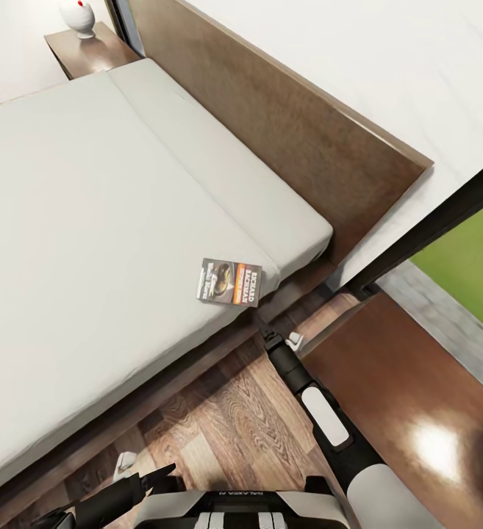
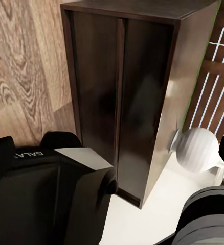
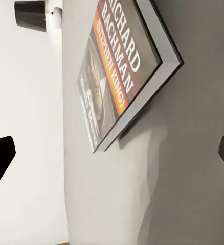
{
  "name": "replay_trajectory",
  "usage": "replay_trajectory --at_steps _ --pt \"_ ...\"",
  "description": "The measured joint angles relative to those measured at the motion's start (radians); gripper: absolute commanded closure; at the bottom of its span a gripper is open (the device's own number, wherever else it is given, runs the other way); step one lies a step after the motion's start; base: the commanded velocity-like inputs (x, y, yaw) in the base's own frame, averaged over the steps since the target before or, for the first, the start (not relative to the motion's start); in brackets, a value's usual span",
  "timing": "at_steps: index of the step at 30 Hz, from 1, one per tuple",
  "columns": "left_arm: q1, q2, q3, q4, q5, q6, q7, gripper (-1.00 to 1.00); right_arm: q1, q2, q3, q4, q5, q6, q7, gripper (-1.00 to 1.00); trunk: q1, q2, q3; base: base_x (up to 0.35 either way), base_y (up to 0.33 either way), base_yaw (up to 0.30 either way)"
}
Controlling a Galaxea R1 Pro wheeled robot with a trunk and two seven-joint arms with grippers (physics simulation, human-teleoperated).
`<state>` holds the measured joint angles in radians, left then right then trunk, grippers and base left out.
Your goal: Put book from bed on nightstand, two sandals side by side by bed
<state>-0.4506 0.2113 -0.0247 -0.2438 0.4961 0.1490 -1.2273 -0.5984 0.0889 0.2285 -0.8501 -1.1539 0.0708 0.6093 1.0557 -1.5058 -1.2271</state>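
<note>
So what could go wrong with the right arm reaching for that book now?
1. The book lies flat on the mattress, so the open right end effector may push it along rather than get a finger under it.
2. It sits near the bed's edge; a bad nudge could tip it onto the floor.
3. The nightstand stands close beside the right arm, so a swing could hit it.

The book (image 1: 230, 282) lies flat on the grey mattress of the bed (image 1: 87, 220), close to its near edge and near the headboard (image 1: 285, 125). My right gripper (image 1: 262, 328) reaches toward the book, just short of it, over the bed's wooden frame. A nightstand (image 1: 388, 397) stands beside my right arm.
</note>
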Motion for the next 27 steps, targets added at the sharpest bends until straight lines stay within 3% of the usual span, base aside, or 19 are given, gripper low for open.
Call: replay_trajectory --at_steps 10,15,27 --pt "0.0 0.0 0.0 0.0 0.0 0.0 0.0 -1.0 0.0 0.0 0.0 0.0 0.0 0.0 0.0 -1.0 0.0 0.0 0.0 0.0 0.0 0.0" --pt "0.0 0.0 0.0 0.0 0.0 0.0 0.0 -1.0 0.0 0.0 0.0 0.0 0.0 0.0 0.0 -1.0 0.019 -0.035 -0.016 0.0 0.0 0.0" --pt "0.0 0.001 0.001 0.001 0.0 0.0 0.0 -1.0 0.0 0.0 0.0 0.0 0.0 -0.001 0.0 -1.0 0.019 -0.035 -0.016 0.058 0.007 0.0"
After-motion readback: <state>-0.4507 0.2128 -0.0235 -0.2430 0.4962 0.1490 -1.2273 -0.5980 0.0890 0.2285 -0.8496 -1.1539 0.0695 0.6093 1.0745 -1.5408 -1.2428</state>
